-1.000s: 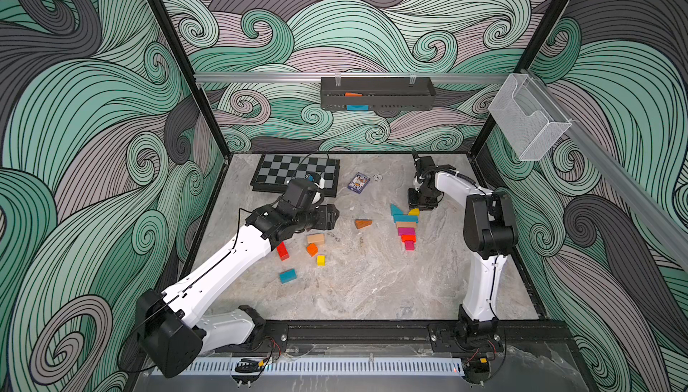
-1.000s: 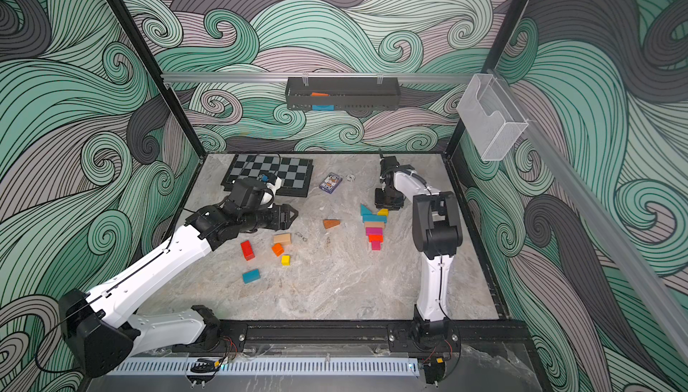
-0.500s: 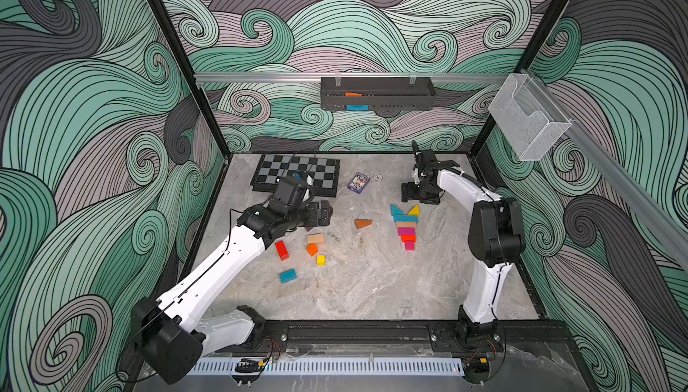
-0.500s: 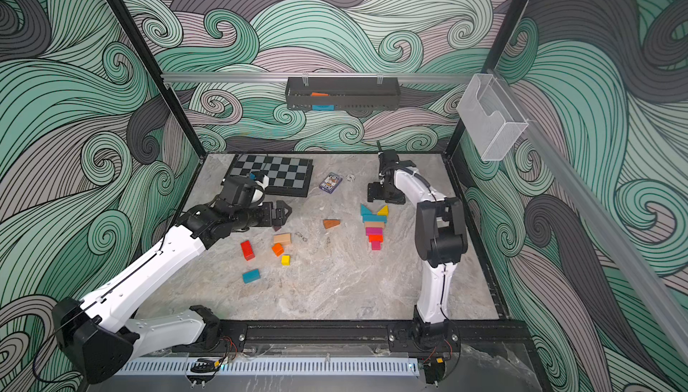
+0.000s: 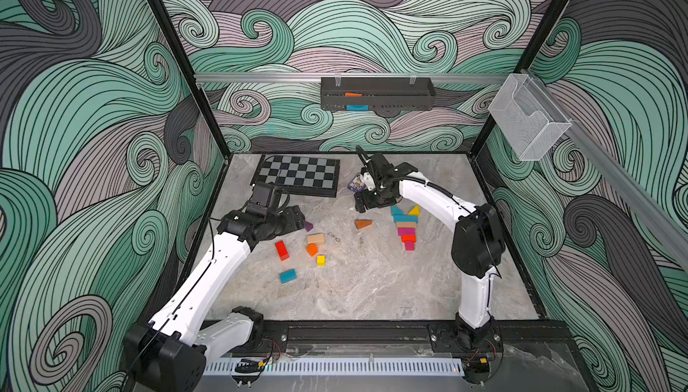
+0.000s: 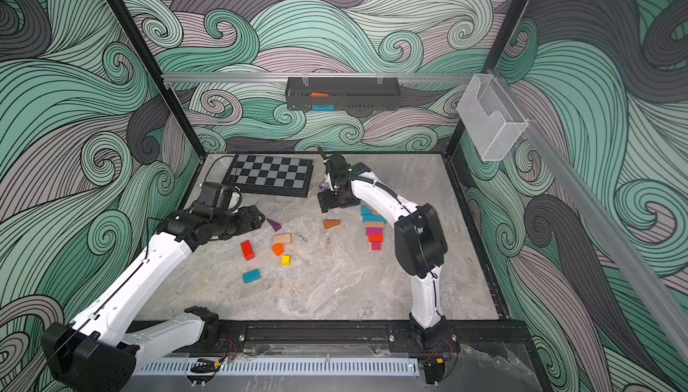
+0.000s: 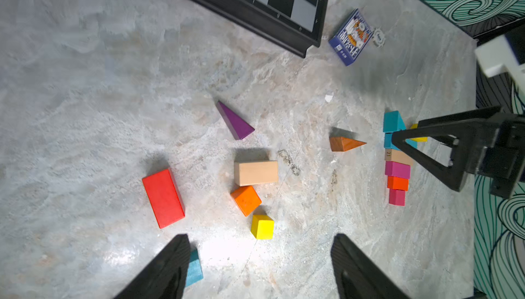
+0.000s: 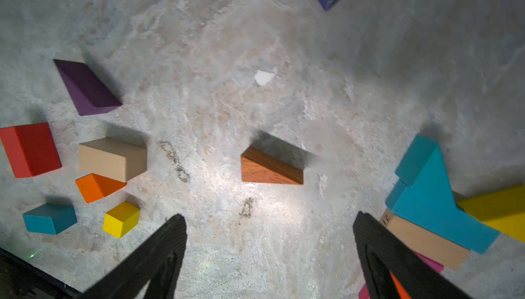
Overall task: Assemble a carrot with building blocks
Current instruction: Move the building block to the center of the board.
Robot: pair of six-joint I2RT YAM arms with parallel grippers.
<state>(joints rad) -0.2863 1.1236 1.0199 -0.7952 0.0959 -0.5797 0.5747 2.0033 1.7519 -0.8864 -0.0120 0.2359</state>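
The left gripper, jaws spread wide and holding nothing, hangs over a loose scatter of blocks on the marble-look surface. Nearest it in the left wrist view are a yellow cube and an orange cube, the orange one just beside a beige cuboid. A red cuboid lies alongside them, a teal block shows partly behind one finger, and a purple wedge lies farther out. In both top views that wedge sits just beside the gripper's tip.

The right gripper, likewise open and empty, hangs above the surface with a brown wedge lying on its side ahead of its fingers. Close by runs a flat row of blocks set edge to edge. It narrows from a teal bar through a beige piece, a magenta piece and an orange-red piece to a small pink cube. A teal wedge and a yellow wedge fan out at the wide end. Toward the back wall lie a black-and-grey chessboard and a blue-purple card box.
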